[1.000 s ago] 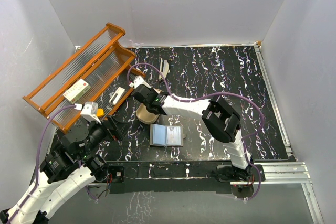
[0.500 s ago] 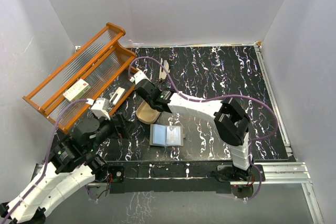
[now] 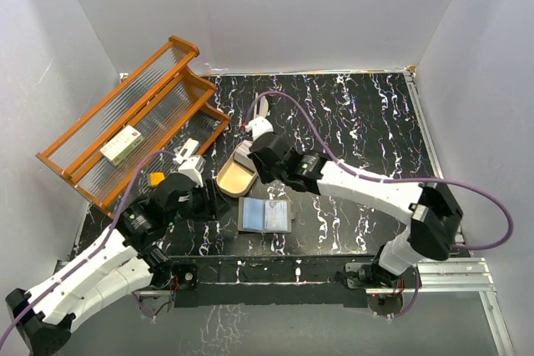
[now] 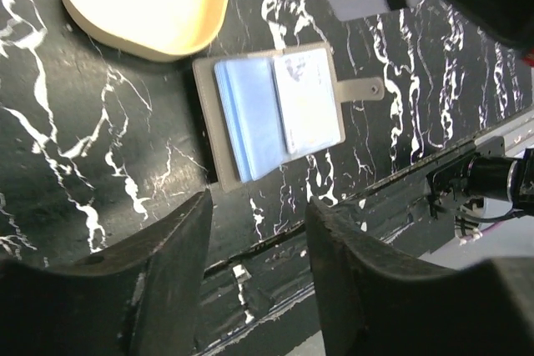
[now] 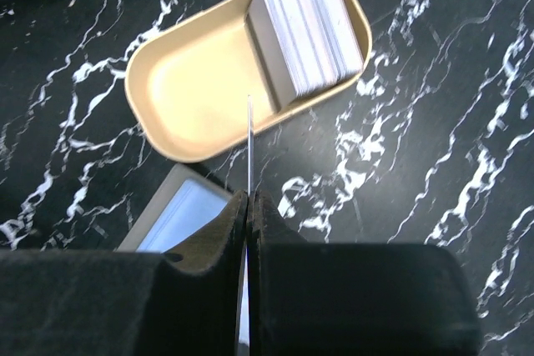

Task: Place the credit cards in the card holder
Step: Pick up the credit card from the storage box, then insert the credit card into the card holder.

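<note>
**Card holder** (image 4: 271, 110): one, lying open and flat at lower centre of the overhead view, with its snap strap pointing to the right in the left wrist view. Its lower edge lies near the front edge of the table (image 3: 359, 122). Bare marbled surface shows to its right.

**Tan tray** (image 5: 200, 102): one, just beside the holder's upper left corner; whether they touch cannot be told.

**Credit cards** (image 5: 307, 27): one stack, resting against the tray's far end wall.

**Single card** (image 5: 249, 139): one, seen edge-on above the tray's near rim, pinched between the closed jaws of the right gripper (image 5: 249, 199).

**Left gripper** (image 4: 259, 206): jaws part open and holding nothing, above the table to the left of the holder.

**Orange rack** (image 3: 125, 122): one, at upper left, carrying one white box (image 3: 123, 144).
</note>
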You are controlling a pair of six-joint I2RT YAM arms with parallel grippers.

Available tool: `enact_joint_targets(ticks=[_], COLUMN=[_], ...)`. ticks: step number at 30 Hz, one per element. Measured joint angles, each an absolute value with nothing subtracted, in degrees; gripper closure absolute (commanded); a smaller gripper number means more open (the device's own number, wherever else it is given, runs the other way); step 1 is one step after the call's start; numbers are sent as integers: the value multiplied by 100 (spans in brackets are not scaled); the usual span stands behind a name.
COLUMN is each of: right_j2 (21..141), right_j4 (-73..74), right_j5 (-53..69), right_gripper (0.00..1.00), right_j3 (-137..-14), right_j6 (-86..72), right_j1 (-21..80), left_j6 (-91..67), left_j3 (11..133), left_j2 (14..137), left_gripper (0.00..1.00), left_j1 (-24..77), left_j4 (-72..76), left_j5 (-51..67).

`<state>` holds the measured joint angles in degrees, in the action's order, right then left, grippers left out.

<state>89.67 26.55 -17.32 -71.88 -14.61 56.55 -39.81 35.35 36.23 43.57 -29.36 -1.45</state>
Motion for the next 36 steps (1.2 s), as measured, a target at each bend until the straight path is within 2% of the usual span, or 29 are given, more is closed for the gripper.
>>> enact_joint_targets(ticks=[6,13,18,26,36], right_j2=[8134,7452,7159,7142,7251], right_j4=[2368,1929,1575,1223,1125], right_j5=[-1356,-862,-740,-683,-609], right_gripper=[100,100,100,100,100], right_j3=[-6243,-5109,-4425,-4169,-4139], right_j6=[-2353,-3450,-3968,-4412,-4543], right_j1=[5655,5655,5655,5655,5655], left_j6=[-4318,-4593,-4801,-5061,-5210], left_j3=[2995,2403,2099,1839,1688], left_j2=[4209,4639,4727,5050,5365], left_gripper=[64,61,62,69,71], left_j1=[4357,4357,4357,4357,4357], left_j4=[-2303,-1662,-1170,-563,-71], left_j5=[246,395,504,556,604])
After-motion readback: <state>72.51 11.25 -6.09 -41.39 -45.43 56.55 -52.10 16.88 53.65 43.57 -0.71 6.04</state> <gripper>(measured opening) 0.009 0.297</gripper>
